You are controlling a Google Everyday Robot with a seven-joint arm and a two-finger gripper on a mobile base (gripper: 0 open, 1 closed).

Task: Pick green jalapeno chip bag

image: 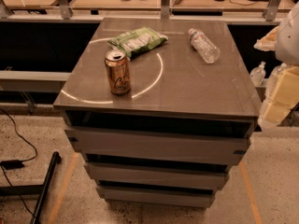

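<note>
The green jalapeno chip bag [138,41] lies flat at the back left of the grey table top [187,87], light green and white with darker edges. A bronze soda can [117,72] stands upright just in front of it, to the left. A clear plastic water bottle [203,45] lies on its side at the back right. My gripper [279,99] is at the right edge of the view, off the table's right side and well away from the bag, with part of the white arm above it. It holds nothing that I can see.
The table is a grey cabinet with stacked drawers [159,146] and a white circle drawn on its top. Desks with clutter stand behind. Plastic bottles [258,73] sit past the right edge. Cables and a black pole [44,188] lie on the floor at the left.
</note>
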